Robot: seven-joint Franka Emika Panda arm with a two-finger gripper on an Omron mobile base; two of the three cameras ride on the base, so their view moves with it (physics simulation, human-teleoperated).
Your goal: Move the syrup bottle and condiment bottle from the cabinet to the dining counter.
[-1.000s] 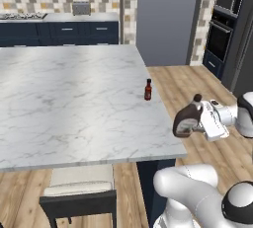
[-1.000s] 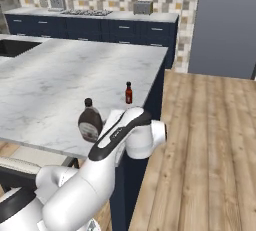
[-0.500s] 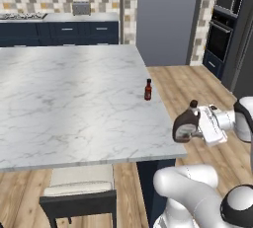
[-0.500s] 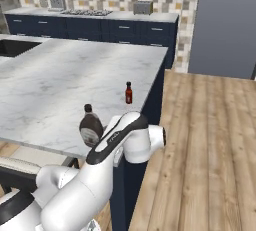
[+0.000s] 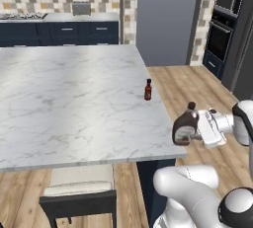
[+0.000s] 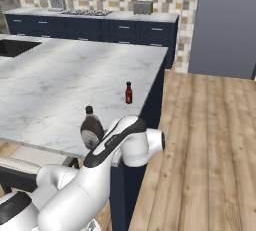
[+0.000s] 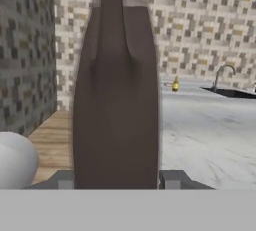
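the jaws pinched the syrup bottle [image 5: 186,128] upright at the near corner of the marble table [image 5: 74,98], near the edge. the condiment bottle [image 5: 147,90] already stood further along. a good placement would carry it inward, lower it level, then let go.

Lighting is even and diffuse across your base views; no clear source. The dining counter [image 5: 74,103] shows a pale sheen toward its far edge, no hard glare. The condiment bottle [image 5: 147,90] casts hardly any shadow. Rendering is soft and low-detail. In your hand view the syrup bottle [image 7: 116,100] looms blurred and dark, edges smeared.
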